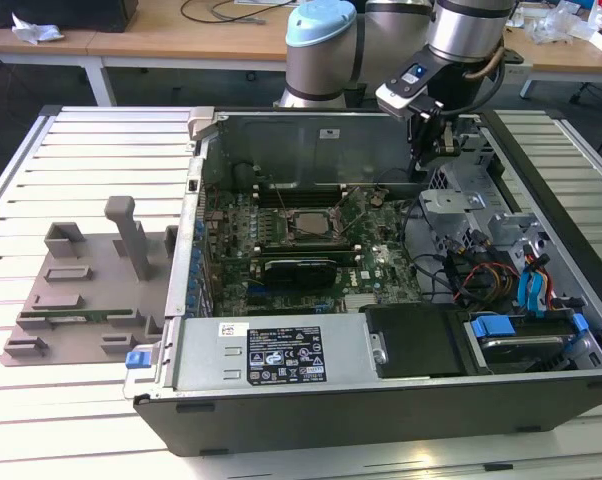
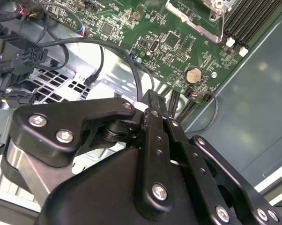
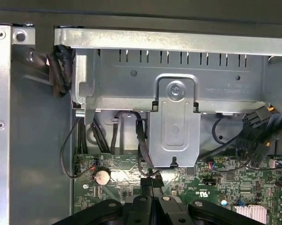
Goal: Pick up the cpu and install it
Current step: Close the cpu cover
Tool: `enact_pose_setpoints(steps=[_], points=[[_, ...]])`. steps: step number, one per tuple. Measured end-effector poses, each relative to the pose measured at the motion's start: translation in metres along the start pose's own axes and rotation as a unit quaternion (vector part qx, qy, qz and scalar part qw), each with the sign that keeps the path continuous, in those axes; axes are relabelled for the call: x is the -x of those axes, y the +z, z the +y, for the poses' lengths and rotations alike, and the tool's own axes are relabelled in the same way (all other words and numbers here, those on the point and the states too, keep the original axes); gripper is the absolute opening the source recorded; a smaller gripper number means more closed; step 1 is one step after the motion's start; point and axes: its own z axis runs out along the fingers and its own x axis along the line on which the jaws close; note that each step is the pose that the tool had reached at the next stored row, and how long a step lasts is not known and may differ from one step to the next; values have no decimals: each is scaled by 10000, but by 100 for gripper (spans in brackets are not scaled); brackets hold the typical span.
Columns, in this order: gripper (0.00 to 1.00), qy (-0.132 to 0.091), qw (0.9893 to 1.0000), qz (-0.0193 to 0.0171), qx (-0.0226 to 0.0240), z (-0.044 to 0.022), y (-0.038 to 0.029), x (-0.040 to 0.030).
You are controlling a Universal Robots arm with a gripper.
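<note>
Slatted white tabletop [image 1: 101, 150] carried the open computer case [image 1: 381, 410], with desks behind it. Your arm [image 1: 461, 40] stood over the far corner of the case on the exterior view's right, wrist bent downward so the tool pointed into the chassis. The green motherboard [image 1: 381, 265] lay flat on the case floor, and the grey fixture tray [image 1: 71, 300] sat outside the case on the exterior view's left.

Your gripper [image 3: 152, 185] hung low beside the metal bracket [image 3: 174, 122], just above the board's edge. Its fingers were pressed together, and nothing showed between them. Black cables [image 2: 108, 47] ran close by the fingertips.

The cpu [image 1: 304, 226], as far as I could judge, was the small silver-grey square lying in the socket frame near the board's middle, well apart from your tool.

I would have watched those cables: a sideways move at that height could have hooked one and tugged its plug. The bracket was also near enough that a careless lift might have clipped it. And with the fingers closed, you could not have taken hold of anything.
</note>
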Motion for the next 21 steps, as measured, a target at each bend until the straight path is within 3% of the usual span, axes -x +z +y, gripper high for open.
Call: enact_pose_setpoints(steps=[3, 7, 21], points=[[11, 0, 10000, 1, 0, -10, 1, 0], [11, 0, 10000, 1, 0, -71, 5, -1], [11, 0, 10000, 0, 0, -283, 123, -25]])
